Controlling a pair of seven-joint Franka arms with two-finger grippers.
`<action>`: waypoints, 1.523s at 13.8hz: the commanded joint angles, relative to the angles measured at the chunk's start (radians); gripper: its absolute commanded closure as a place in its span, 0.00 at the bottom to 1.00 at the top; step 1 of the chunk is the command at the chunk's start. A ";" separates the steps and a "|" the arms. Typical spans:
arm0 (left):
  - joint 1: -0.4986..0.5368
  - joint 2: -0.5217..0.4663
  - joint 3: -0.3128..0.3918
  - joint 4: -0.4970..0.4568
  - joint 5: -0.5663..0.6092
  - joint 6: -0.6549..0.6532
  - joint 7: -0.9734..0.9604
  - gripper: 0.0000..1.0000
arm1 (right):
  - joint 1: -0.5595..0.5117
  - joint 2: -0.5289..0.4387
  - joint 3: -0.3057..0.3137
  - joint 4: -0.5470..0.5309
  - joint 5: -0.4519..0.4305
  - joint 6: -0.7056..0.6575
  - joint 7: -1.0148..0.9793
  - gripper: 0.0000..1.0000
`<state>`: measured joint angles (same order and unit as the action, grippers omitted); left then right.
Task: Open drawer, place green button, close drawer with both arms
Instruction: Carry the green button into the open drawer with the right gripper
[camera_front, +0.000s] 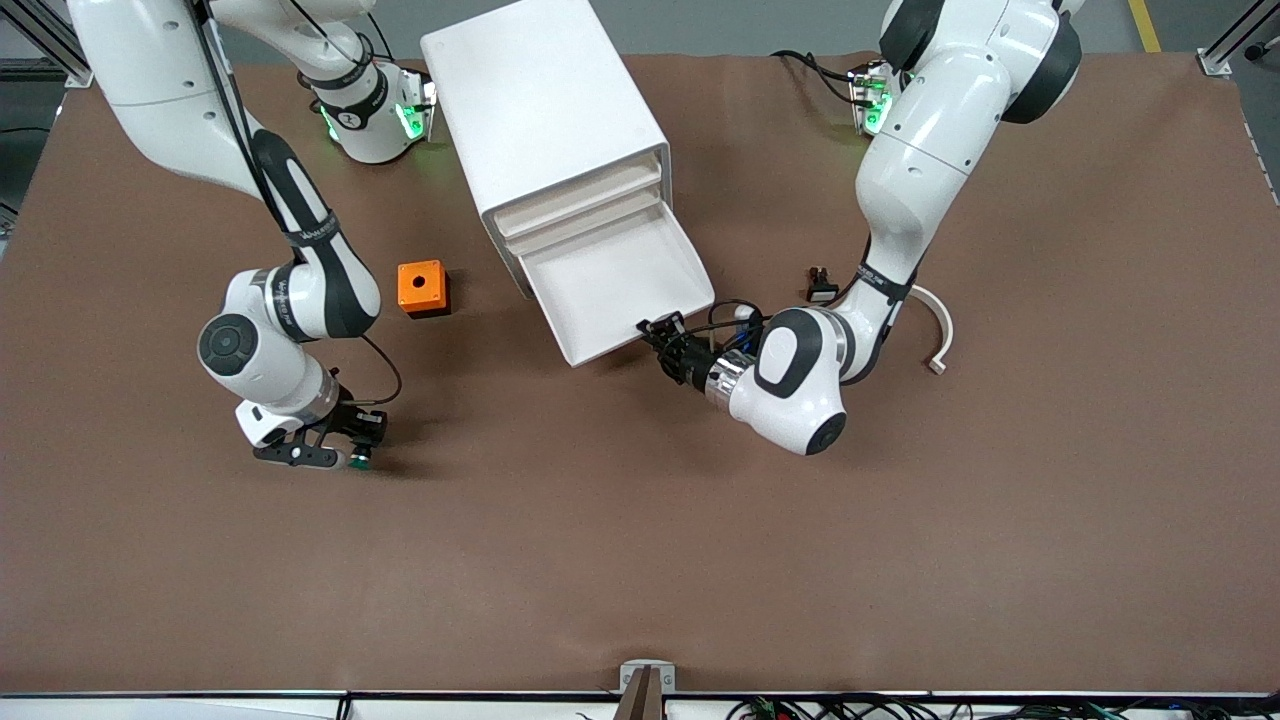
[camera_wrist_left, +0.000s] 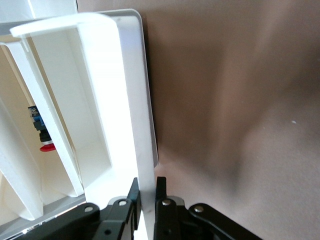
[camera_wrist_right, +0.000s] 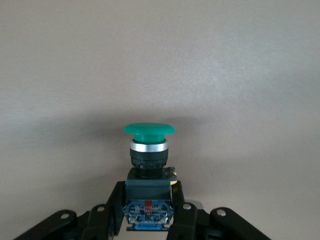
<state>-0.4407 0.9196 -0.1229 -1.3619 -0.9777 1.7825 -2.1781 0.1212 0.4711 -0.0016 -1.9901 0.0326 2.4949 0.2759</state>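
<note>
front view looks down across the table (camera_front: 640, 560) — wrist views sit close, facing past each hand.

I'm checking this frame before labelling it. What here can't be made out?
- Front view: the button is tiny, half hidden under the right hand.
- Front view: the cabinet covers its shut drawers' contents.
- Left wrist view: the left hand, shut on the drawer front, is cut off by the picture's edge.
</note>
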 joint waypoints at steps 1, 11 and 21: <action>0.039 -0.010 -0.001 0.026 -0.027 -0.009 0.041 0.37 | 0.060 -0.159 -0.003 0.010 0.010 -0.205 0.177 1.00; 0.057 -0.033 0.270 0.118 -0.012 -0.012 0.317 0.34 | 0.478 -0.266 -0.002 0.086 0.009 -0.413 1.004 1.00; 0.011 -0.160 0.347 0.116 0.426 -0.012 0.811 0.00 | 0.707 -0.054 -0.003 0.178 -0.008 -0.260 1.483 1.00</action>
<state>-0.4208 0.7854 0.2125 -1.2297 -0.5726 1.7758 -1.4795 0.7997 0.3511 0.0085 -1.8946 0.0346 2.2463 1.6891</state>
